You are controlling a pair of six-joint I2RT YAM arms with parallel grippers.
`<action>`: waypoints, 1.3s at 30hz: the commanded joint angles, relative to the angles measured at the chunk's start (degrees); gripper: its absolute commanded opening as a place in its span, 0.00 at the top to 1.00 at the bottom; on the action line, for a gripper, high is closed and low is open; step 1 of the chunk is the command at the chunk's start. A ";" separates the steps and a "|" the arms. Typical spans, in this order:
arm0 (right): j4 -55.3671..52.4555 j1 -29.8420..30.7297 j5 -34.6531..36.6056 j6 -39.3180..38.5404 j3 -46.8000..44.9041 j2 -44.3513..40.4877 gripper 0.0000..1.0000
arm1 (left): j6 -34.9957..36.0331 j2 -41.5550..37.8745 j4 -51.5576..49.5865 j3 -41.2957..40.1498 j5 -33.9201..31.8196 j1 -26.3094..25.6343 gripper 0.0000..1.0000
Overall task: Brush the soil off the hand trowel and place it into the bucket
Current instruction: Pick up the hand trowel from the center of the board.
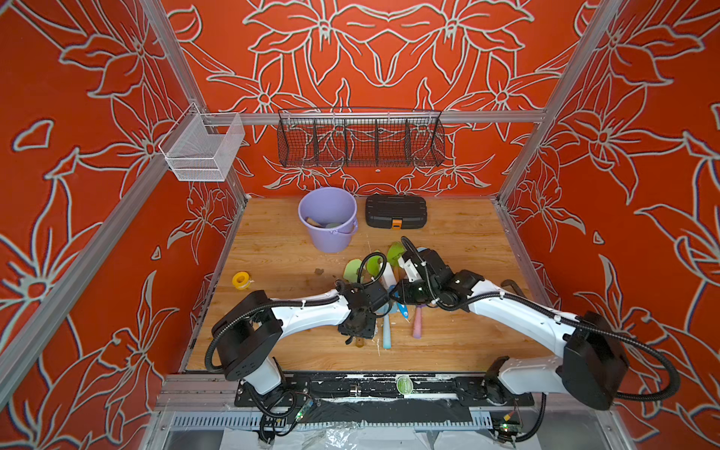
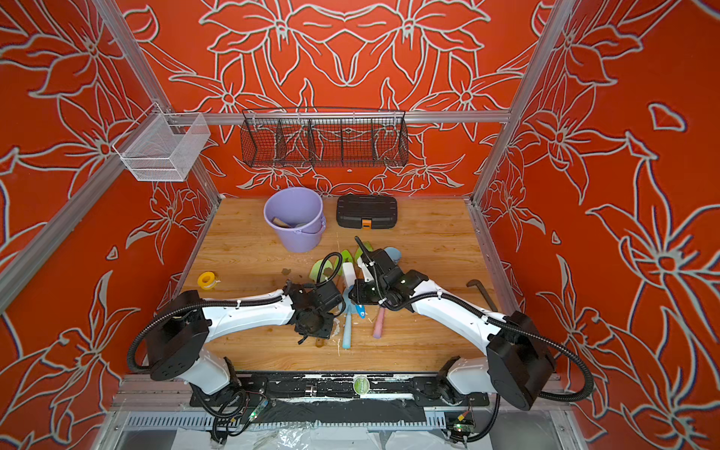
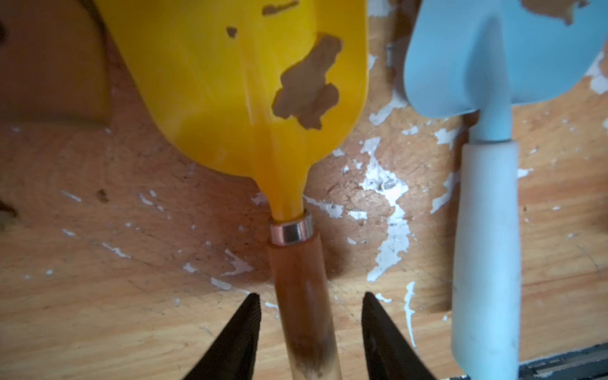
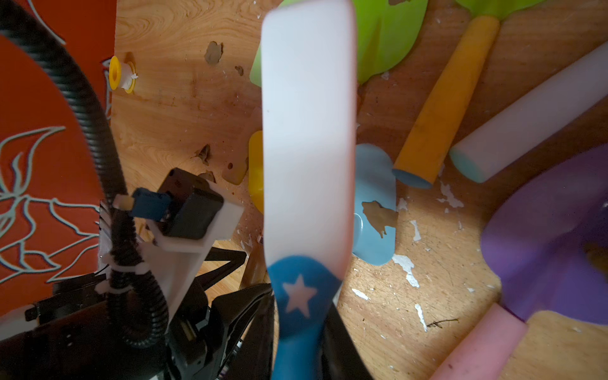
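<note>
This trowel [image 3: 230,82] looks light, stiff: grab its wooden handle [image 3: 301,263], left gripper [image 3: 309,302] spread around it, right gripper [image 4: 296,316] pinching the brush [image 4: 309,131].

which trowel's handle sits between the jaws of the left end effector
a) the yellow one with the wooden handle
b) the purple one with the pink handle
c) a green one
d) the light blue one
a: in the left wrist view, the wooden handle of the yellow trowel runs between the jaws of the open left end effector, with a gap on each side.
</note>
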 commanded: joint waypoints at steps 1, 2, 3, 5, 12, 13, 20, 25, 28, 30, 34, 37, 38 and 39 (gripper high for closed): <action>0.24 -0.45 0.66 0.51 -0.81 -1.08 1.00 | -1.67 1.24 0.29 -0.42 -2.20 -0.66 0.50; 0.36 -0.48 0.56 0.59 -0.82 -1.04 1.00 | -1.91 1.35 0.19 -0.71 -2.52 -0.75 0.50; 0.53 -0.48 0.44 0.55 -0.90 -0.95 1.00 | -2.13 1.36 0.32 -1.07 -2.96 -0.82 0.50; 0.98 -0.48 0.35 0.75 -1.12 -1.03 1.00 | -2.37 1.20 0.77 -1.76 -3.90 -1.10 0.51; 1.87 -0.57 0.42 1.03 -1.52 -0.93 1.00 | -2.50 -1.72 5.94 -6.54 -6.31 -1.52 0.58; 1.88 -0.57 0.37 1.06 -1.47 -1.00 1.00 | -2.55 -2.40 6.64 -7.15 -6.72 -1.48 0.58; 2.19 -0.57 0.33 1.10 -1.64 -1.19 1.00 | -2.95 -3.39 9.76 -9.38 -7.35 -1.48 0.61; 2.46 -0.59 0.00 1.27 -1.78 -1.07 1.00 | -2.85 -2.93 10.59 -9.65 -7.24 -1.48 0.66; 2.66 -0.57 -0.08 1.25 -1.68 -1.18 1.00 | -2.90 -3.43 10.84 -10.04 -7.24 -1.48 0.71; 2.62 -0.57 -0.17 1.20 -1.57 -1.07 1.00 | -2.94 -3.87 10.96 -10.42 -7.42 -1.48 0.73; 2.85 -0.57 -0.40 1.14 -1.39 -0.95 1.00 | -3.04 -4.60 10.98 -10.83 -7.44 -1.48 0.79; 2.94 -0.57 -0.79 1.26 -1.44 -0.87 1.00 | -2.86 -5.10 9.76 -10.40 -7.42 -1.52 0.89; 2.95 -0.57 -0.88 1.21 -1.35 -1.03 1.00 | -2.86 -5.34 8.76 -10.07 -7.50 -1.50 0.99; 2.91 -0.57 -0.94 1.07 -1.27 -1.12 1.00 | -2.87 -5.75 7.28 -9.65 -7.58 -1.48 1.00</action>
